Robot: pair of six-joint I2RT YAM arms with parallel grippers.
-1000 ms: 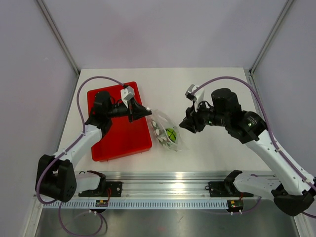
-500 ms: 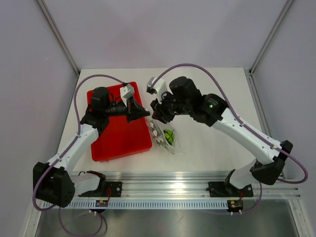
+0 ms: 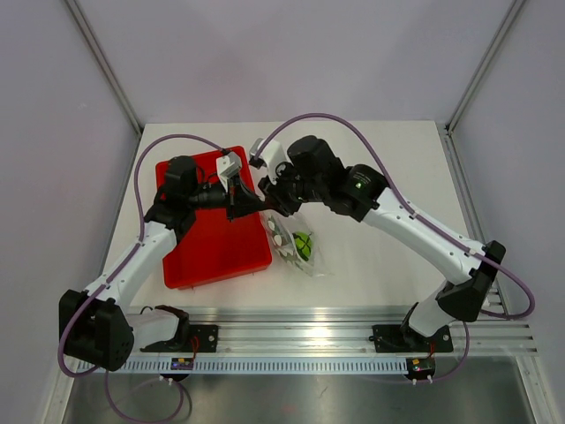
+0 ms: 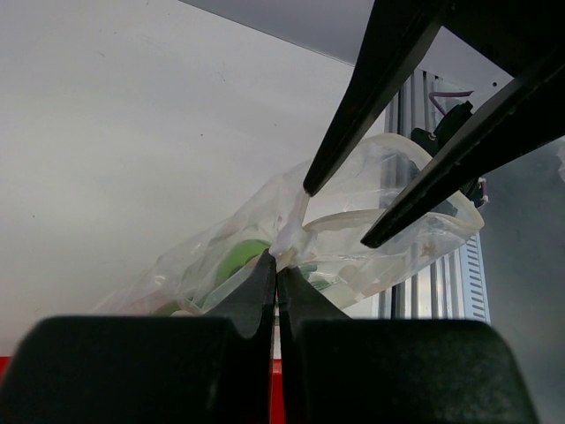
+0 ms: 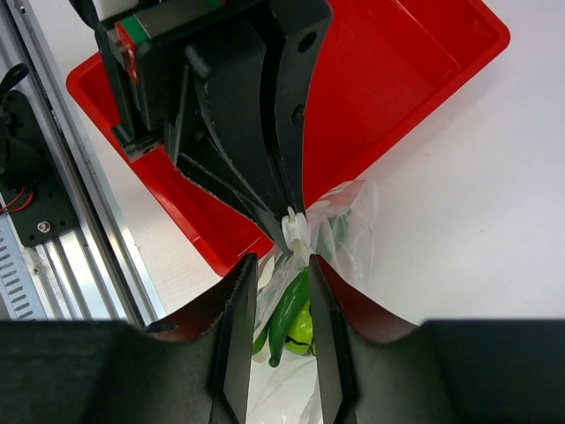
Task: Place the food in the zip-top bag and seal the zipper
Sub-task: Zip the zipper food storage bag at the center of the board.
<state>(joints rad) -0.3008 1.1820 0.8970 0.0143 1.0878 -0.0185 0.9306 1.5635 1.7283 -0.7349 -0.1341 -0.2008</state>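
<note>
The zip-top bag (image 3: pixel 293 235), clear with white dots, lies just right of the red tray. The food is inside it: a lime-green ball (image 5: pixel 305 330) and a dark green pepper (image 5: pixel 289 311). My left gripper (image 4: pixel 277 258) is shut on the bag's top edge, at the white end of the zipper (image 5: pixel 294 228). The right gripper (image 5: pixel 279 265) faces it from directly opposite, open. Its fingers (image 4: pixel 388 221) straddle the bag's top edge just beyond the left gripper's pinch, with a gap showing on both sides. In the top view the two grippers meet at the bag's upper corner (image 3: pixel 270 204).
The red tray (image 3: pixel 207 247) sits under the left arm, its right rim beside the bag. An aluminium rail (image 3: pixel 291 340) runs along the table's near edge. White tabletop lies right of the bag.
The right arm swung left from beside the bag to its top corner, meeting the left gripper, and its jaws narrowed slightly. The left gripper kept its hold.
</note>
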